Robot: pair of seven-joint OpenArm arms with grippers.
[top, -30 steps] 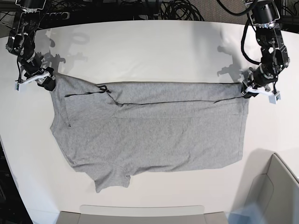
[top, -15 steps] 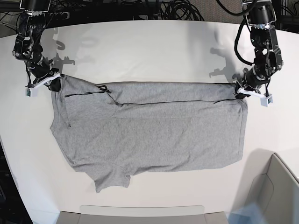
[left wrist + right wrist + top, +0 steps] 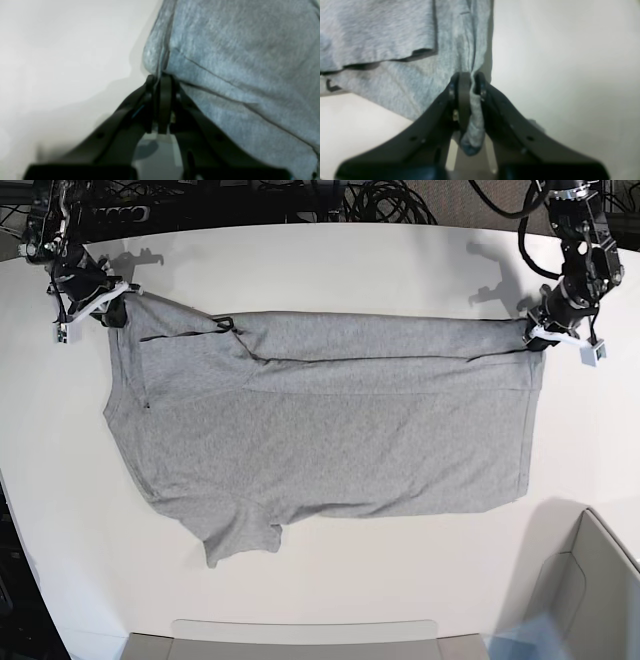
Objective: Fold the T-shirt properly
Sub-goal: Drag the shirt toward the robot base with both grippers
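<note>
A: Where do we find the T-shirt (image 3: 330, 430)?
B: We find it spread on the white desk (image 3: 420, 575), grey side up, with a folded band along its far edge and a sleeve end pointing toward the near side.

A: What surrounds the surface?
B: We see a dark area beyond the desk's left edge in the base view, cables (image 3: 512, 213) along the far side, and a pale grey frame part (image 3: 590, 585) at the near right corner.

A: State of the left fingers (image 3: 162, 100)?
B: Clamped on the folded corner of the T-shirt.
A: And the right fingers (image 3: 470, 100)?
B: Clamped on the opposite far corner; cloth passes between them.

A: What does the right wrist view add?
B: We read the cloth end protruding below the fingertips, plus a dark curved mark on the cloth at the view's left edge. The base view hides the gripped cloth behind the fingers, but it alone gives us the whole outline.
</note>
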